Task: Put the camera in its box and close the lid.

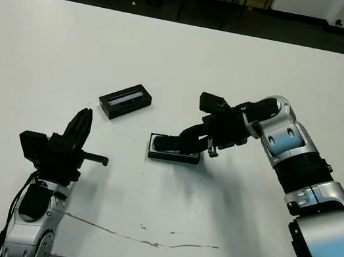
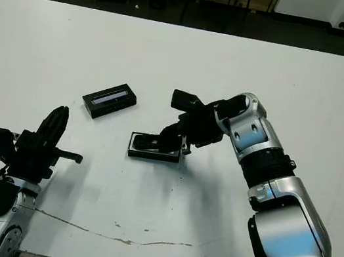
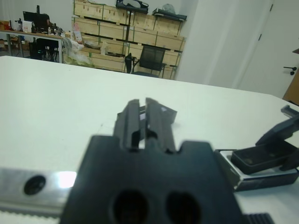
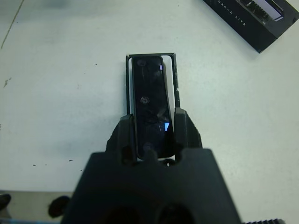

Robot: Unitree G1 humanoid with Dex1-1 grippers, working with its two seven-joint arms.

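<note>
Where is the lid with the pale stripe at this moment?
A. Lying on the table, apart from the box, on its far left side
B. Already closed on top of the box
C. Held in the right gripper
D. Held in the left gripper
A. The lid lies flat on the table, clear of the box; the right gripper holds the camera over the box, and the left gripper holds nothing.

Both arms have glossy silver-grey shells with black ribbed joints. The right arm (image 1: 299, 165) shows a black wrist band. Black cable runs along the left arm (image 1: 33, 217). Each gripper is matte black.
</note>
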